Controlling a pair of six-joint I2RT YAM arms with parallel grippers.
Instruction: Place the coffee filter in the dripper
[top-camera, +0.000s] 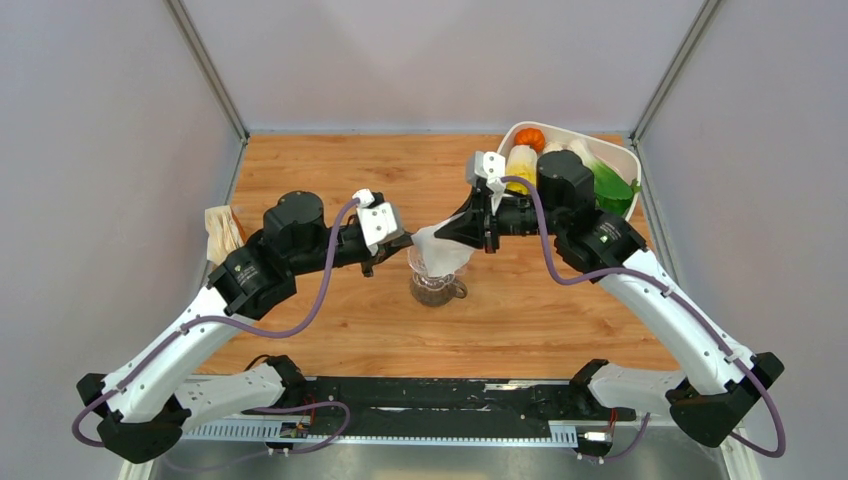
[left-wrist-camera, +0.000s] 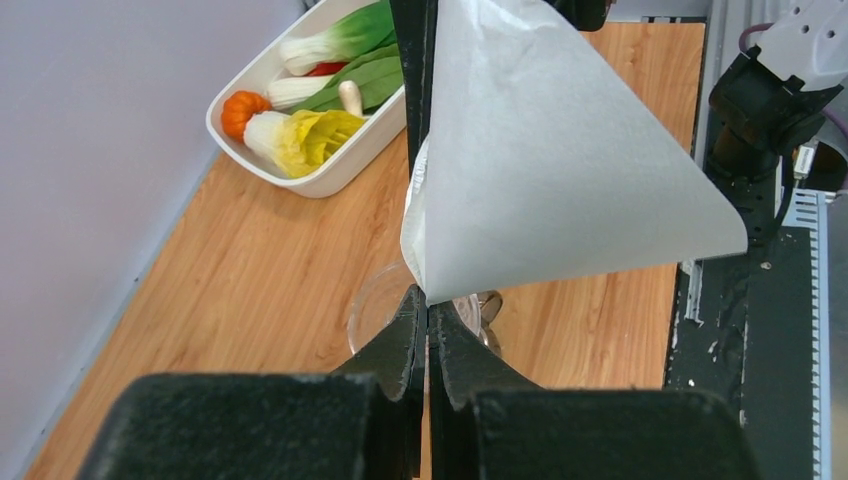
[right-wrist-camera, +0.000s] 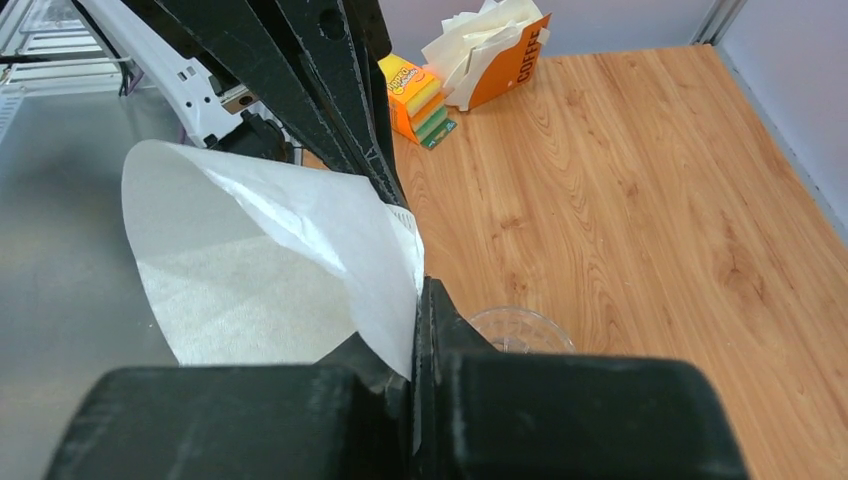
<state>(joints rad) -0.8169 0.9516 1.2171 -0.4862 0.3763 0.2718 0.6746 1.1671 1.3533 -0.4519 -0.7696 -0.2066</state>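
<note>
My left gripper (left-wrist-camera: 428, 297) and right gripper (right-wrist-camera: 419, 292) both pinch shut on the coffee filter (top-camera: 441, 250), hanging just above the dripper (right-wrist-camera: 520, 328) (only its clear rim peeks out). Beyond, on the desk (top-camera: 350, 330), a white tub (left-wrist-camera: 350, 160) holds vegetables (left-wrist-camera: 312, 135). Far left stands an orange packet (right-wrist-camera: 508, 58) of papers.

Walls (top-camera: 440, 60): pale grey panels at 9, 12 and 3 o'clock.
Surface (top-camera: 520, 320): light wood grain.
Corner posts (top-camera: 205, 65): metal, 11 and 1 o'clock.
Light: soft, even.
</note>
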